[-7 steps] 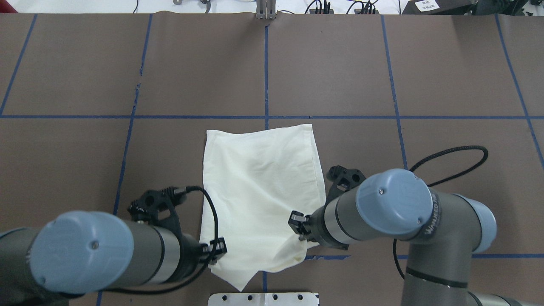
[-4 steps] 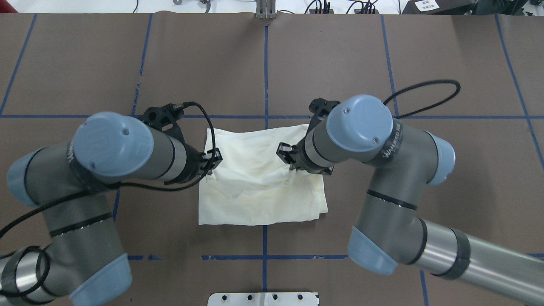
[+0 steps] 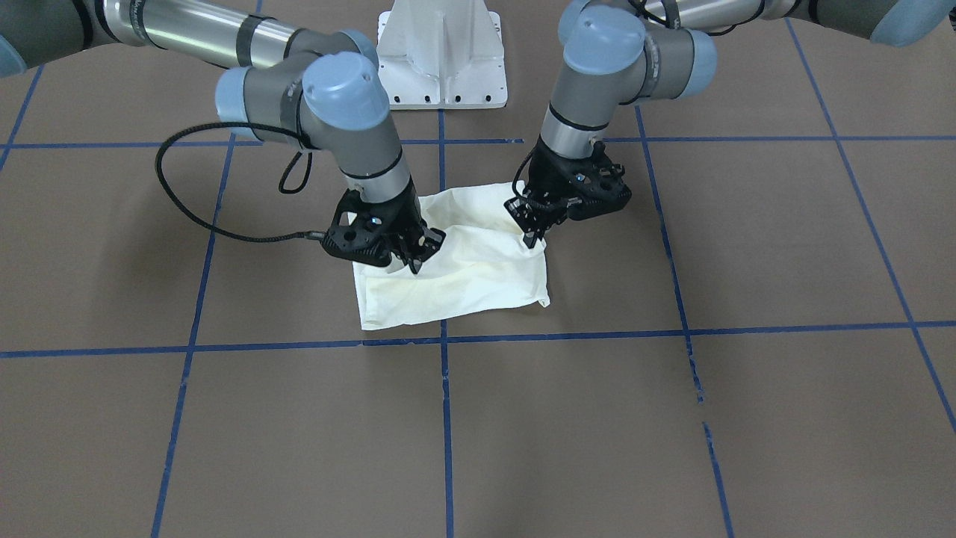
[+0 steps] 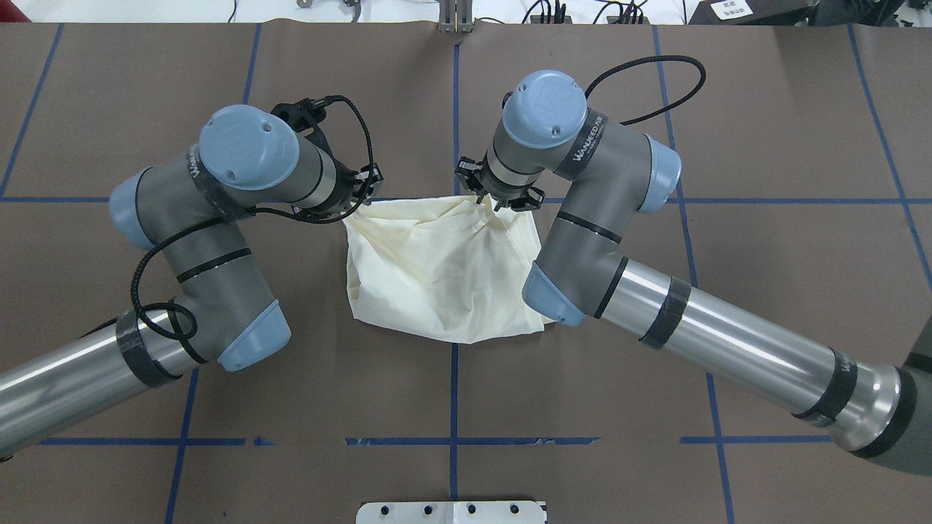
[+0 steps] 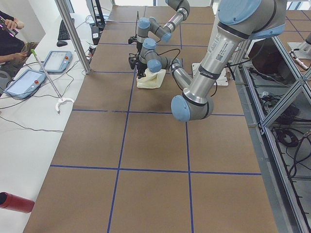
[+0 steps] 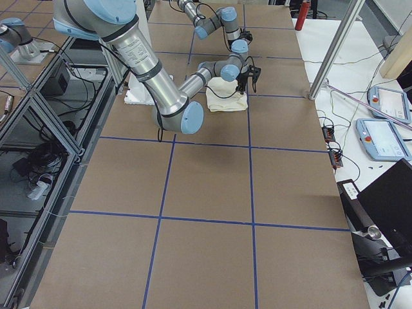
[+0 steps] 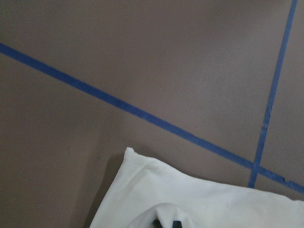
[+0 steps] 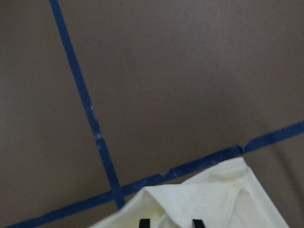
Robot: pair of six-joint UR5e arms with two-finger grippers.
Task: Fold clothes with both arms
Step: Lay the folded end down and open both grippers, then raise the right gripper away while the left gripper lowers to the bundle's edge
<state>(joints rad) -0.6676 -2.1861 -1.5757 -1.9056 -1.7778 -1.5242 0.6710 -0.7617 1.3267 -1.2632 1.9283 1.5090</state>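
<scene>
The cream shirt [image 4: 437,269] lies doubled over mid-table, plain side up, its print hidden. My left gripper [image 4: 362,195] is starting to open on the folded-over edge at the far left corner, and my right gripper [image 4: 486,201] is starting to open on it at the far right. The cloth [image 3: 478,276] tents up toward both, left gripper [image 3: 532,233] and right gripper [image 3: 414,258]. In the left wrist view the cloth [image 7: 199,199] humps over the left gripper [image 7: 166,223]. In the right wrist view cloth [image 8: 213,199] bunches between the two black tips of the right gripper [image 8: 171,222].
Blue tape lines [image 4: 456,109] grid the brown table. The white pedestal base [image 3: 441,52] stands at the robot's edge. Beyond the far edge a bench holds teach pendants [image 5: 29,80]. A person [image 5: 9,34] sits there. A red cylinder [image 5: 14,201] lies at the table's end.
Both grippers carried the shirt's near edge away from the robot to its far edge. The shirt went from long and flat to doubled over and shorter.
</scene>
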